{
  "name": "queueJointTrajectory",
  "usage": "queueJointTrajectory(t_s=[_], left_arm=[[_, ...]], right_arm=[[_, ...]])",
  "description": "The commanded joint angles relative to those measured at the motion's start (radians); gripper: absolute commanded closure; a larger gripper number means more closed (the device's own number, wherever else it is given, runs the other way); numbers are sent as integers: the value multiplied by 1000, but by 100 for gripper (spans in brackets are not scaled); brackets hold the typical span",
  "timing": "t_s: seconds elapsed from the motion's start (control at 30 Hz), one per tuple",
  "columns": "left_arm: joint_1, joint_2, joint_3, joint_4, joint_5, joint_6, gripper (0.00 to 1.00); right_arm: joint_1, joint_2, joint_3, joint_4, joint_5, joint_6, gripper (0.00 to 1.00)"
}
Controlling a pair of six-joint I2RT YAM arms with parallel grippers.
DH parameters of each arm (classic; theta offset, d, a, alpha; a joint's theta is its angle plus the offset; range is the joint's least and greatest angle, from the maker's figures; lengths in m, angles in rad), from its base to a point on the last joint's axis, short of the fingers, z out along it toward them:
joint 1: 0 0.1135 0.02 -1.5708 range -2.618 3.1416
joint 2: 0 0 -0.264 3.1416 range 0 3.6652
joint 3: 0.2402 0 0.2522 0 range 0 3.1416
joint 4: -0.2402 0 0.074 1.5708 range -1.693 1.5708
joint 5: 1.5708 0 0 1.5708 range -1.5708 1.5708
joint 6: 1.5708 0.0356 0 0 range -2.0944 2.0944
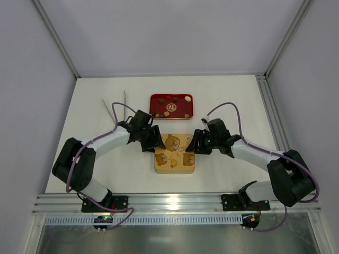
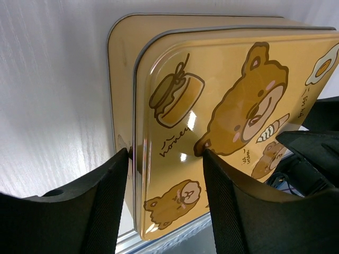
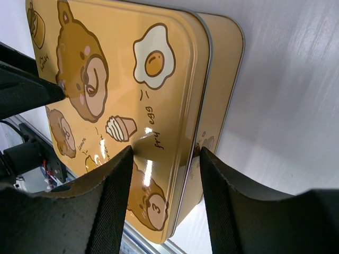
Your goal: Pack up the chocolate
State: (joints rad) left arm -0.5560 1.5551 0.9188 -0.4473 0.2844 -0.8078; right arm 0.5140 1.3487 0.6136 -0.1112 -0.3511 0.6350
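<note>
Several small chocolate pieces (image 1: 186, 98) lie on the flat red tray (image 1: 154, 109) at the back. In front of it stands a gold tin; its bear-printed lid (image 1: 174, 151) sits slightly off the base (image 2: 121, 79). My left gripper's fingers stand apart at the lid's left edge, one on top and one outside against the tin's side. My right gripper's fingers stand apart at the lid's right edge the same way (image 3: 165, 156). The lid (image 3: 122, 79) fills both wrist views. The tin's inside is hidden.
A thin pair of light-coloured tongs (image 1: 114, 107) lies on the white table left of the red tray. The enclosure's walls stand on three sides. An aluminium rail (image 1: 175, 201) runs along the near edge.
</note>
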Motion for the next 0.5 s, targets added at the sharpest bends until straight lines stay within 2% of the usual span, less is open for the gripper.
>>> queueJointTrajectory(t_s=[0.0, 0.27, 0.47], left_arm=[[-4, 46, -58, -5, -59, 6, 45], [-4, 82, -117, 56, -34, -19, 51], [-2, 27, -33, -19, -53, 19, 48]], right_arm=[[4, 35, -9, 16, 49, -8, 47], [6, 44, -6, -7, 78, -21, 47], [6, 4, 32, -57, 90, -41, 45]])
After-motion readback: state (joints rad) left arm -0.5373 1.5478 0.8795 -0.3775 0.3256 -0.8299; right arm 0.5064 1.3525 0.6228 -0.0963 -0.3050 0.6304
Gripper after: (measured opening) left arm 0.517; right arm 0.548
